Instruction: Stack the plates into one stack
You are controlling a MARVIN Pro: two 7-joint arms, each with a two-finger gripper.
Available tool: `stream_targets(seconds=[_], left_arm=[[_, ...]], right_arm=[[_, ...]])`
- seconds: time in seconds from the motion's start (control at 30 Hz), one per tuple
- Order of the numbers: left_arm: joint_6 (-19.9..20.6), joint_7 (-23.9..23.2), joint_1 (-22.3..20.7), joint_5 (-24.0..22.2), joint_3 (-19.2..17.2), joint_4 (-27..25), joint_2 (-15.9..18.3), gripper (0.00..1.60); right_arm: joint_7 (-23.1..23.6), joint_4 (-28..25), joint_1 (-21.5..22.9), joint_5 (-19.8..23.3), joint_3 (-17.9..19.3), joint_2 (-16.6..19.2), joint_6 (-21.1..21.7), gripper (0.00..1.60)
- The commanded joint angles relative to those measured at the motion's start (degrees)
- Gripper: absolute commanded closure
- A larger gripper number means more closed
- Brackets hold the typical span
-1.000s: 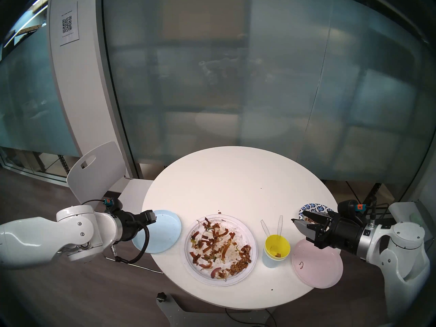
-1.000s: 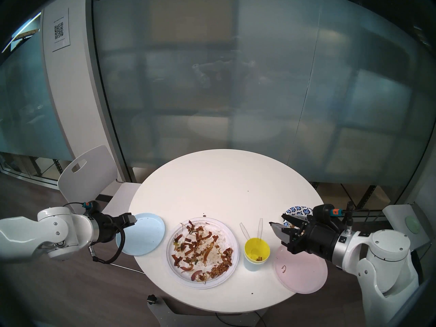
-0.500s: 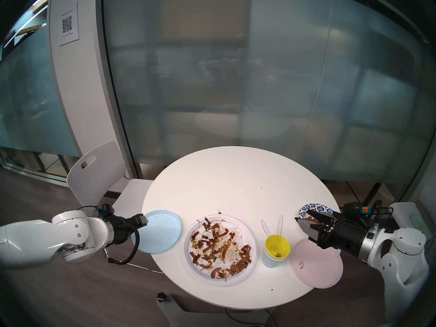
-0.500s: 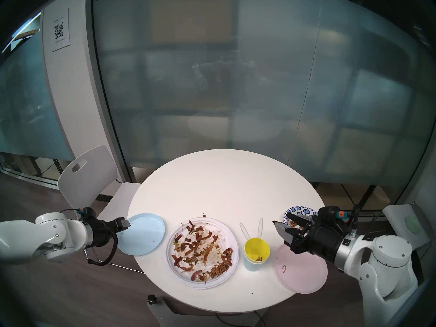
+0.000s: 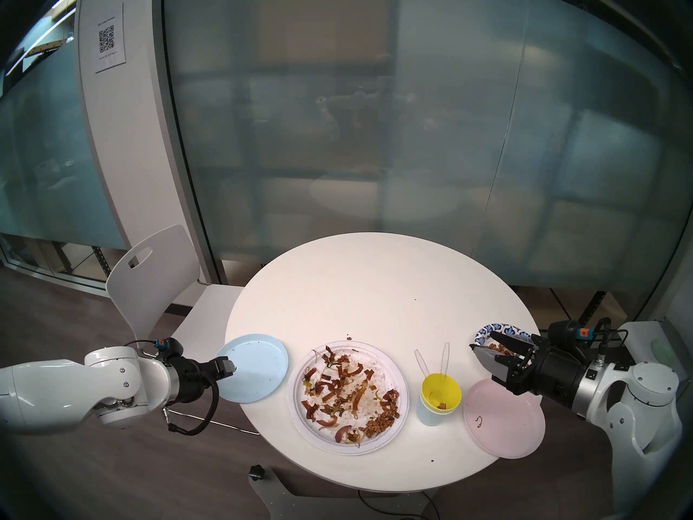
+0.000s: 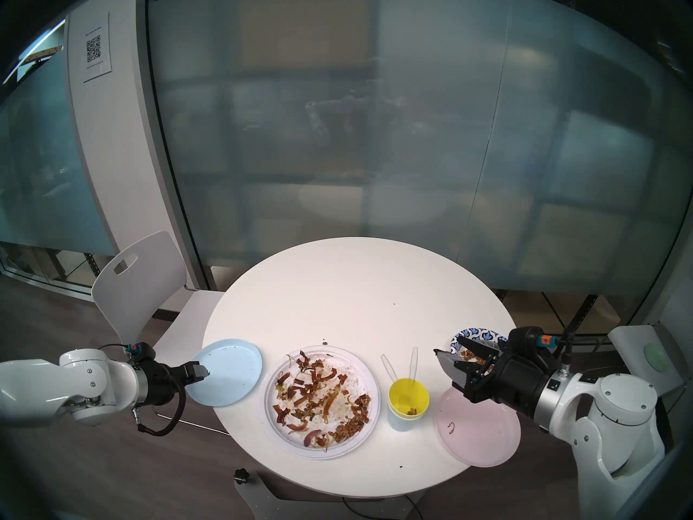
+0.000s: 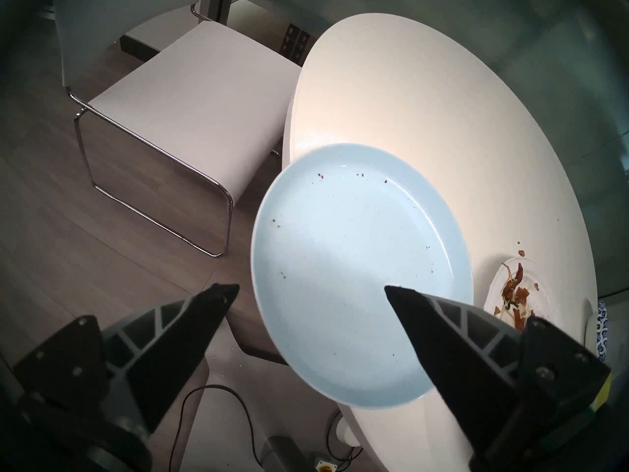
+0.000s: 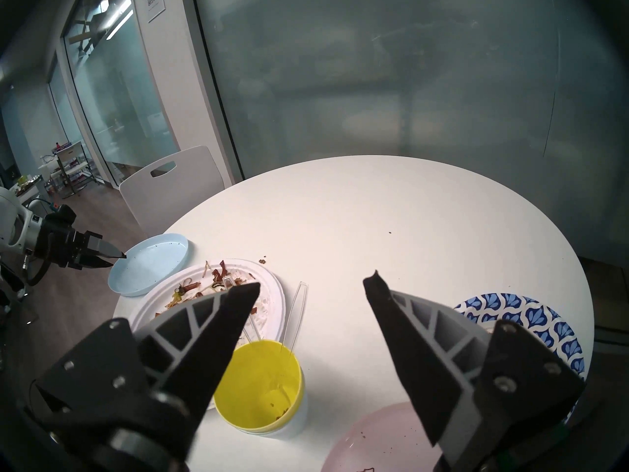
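Stacking not begun, judging by four plates lying apart on worktop (image 5: 375, 283). Taking white plate (image 5: 382, 358) as landmark: largest of the four, at the middle of the near side, likely meant as base. Carries brown food scraps (image 5: 337, 388) and a crumbly heap towards its near right rim.

Just left of it: light blue plate (image 5: 258, 365), nearly clean bar a few dark specks, overhanging the worktop edge, probably so a finger can slip beneath the rim. At that rim, left fingers (image 7: 418, 325) apart and straddling it, one above the plate's inside, the other outside over the floor; clamped on nothing yet.

Right of white plate: yellow cup (image 5: 440, 389) nested in light blue cup (image 5: 429, 418), holding two clear utensils (image 5: 444, 358) upright and some brown bits at the bottom. Further right: pale pink plate (image 5: 506, 421), overhanging too, with one small reddish curl on it. Right and further back: patterned paper plate (image 5: 498, 328), blue-white leaf rim, crumbs inside, partly hidden by the right arm.

Above the gap between yellow cup and patterned paper plate, right fingers (image 8: 401, 342) apart, empty, hovering.

Likely snag: anything set on white plate resting unevenly on those scraps
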Motion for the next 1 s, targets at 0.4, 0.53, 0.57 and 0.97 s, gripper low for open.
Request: stream_targets(seconds=[0.4, 0.53, 0.57, 0.97], left_arm=[[3.60, 4.71, -4.46, 5.31, 2.45, 3.19, -9.41, 0.84], [3.75, 5.05, -4.77, 5.72, 2.69, 3.56, -10.09, 0.90], [3.80, 5.09, -4.82, 5.74, 2.70, 3.59, -10.18, 0.90], [4.01, 4.27, -4.26, 1.66, 0.39, 2.40, -7.64, 1.60]], right_arm=[[0.31, -1.13, 0.90, 0.03, 0.37, -0.14, 0.07, 0.28], [0.37, -1.13, 1.20, 0.07, 0.28, 0.03, 0.34, 0.26], [0.36, -1.13, 1.31, 0.07, 0.22, 0.07, 0.42, 0.28], [0.10, -0.93, 3.04, 0.10, -0.91, 0.74, 0.89, 0.23]])
